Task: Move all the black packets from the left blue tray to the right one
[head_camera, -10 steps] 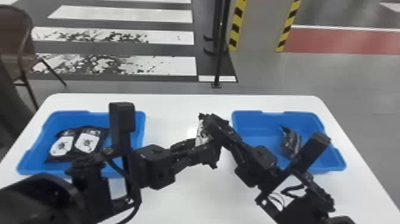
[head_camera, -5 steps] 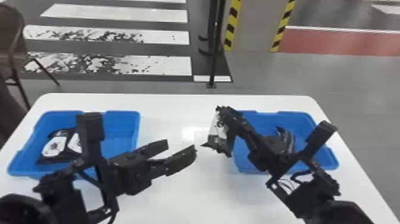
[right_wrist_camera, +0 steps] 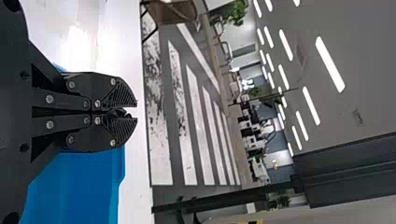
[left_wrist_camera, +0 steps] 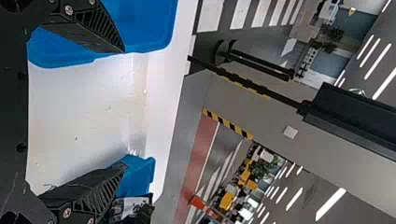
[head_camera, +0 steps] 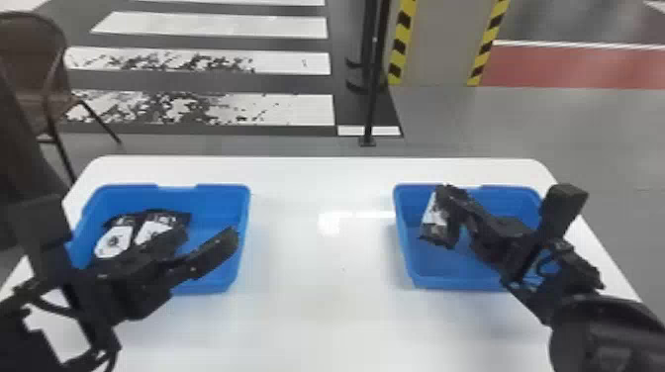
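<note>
Right pincer with black packet — white-patched, dark-bottomed.

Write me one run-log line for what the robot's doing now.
Right claw: grips black packet over right tray | Left claw: open, at left tray | Left tray: two packets visible | Transfer: unfinished

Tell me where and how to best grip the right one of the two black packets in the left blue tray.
I would pinch the right-hand black packet by its right edge, coming from above and the right. It looks flat, with the left-hand packet close beside it, while bare floor of the left blue tray on its right should leave room.
</note>
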You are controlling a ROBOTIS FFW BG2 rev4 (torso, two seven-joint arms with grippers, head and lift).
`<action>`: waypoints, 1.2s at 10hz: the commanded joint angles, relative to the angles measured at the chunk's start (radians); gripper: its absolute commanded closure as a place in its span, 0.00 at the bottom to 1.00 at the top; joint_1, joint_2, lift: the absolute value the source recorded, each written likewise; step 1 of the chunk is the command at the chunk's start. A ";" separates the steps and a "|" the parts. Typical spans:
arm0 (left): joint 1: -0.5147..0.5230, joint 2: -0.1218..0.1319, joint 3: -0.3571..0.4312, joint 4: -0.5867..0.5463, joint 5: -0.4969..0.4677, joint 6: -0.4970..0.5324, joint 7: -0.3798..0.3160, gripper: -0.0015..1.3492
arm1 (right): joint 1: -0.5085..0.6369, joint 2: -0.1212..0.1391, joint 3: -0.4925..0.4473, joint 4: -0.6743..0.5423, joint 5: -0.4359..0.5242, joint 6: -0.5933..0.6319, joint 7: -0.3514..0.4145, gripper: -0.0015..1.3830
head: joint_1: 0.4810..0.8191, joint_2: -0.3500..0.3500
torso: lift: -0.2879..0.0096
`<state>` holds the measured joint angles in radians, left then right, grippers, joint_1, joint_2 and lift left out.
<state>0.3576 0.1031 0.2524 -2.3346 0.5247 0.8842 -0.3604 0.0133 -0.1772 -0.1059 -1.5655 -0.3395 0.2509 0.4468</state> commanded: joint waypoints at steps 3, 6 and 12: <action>-0.014 -0.006 0.075 -0.006 -0.074 0.014 0.003 0.09 | 0.097 0.013 -0.044 -0.122 0.104 -0.074 -0.094 0.03 | 0.63 0.41 | 0.50; -0.031 -0.009 0.158 -0.003 -0.168 0.095 0.014 0.09 | 0.404 0.062 -0.048 -0.443 0.144 -0.160 -0.128 0.12 | 0.63 0.48 | 0.50; -0.301 0.046 0.136 0.215 -0.397 0.360 0.064 0.10 | 0.659 0.097 0.018 -0.657 0.030 -0.131 -0.111 0.12 | 0.63 0.83 | 0.50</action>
<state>0.0893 0.1377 0.4070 -2.1571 0.1414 1.2245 -0.2959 0.6663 -0.0798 -0.0911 -2.2190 -0.3029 0.1193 0.3359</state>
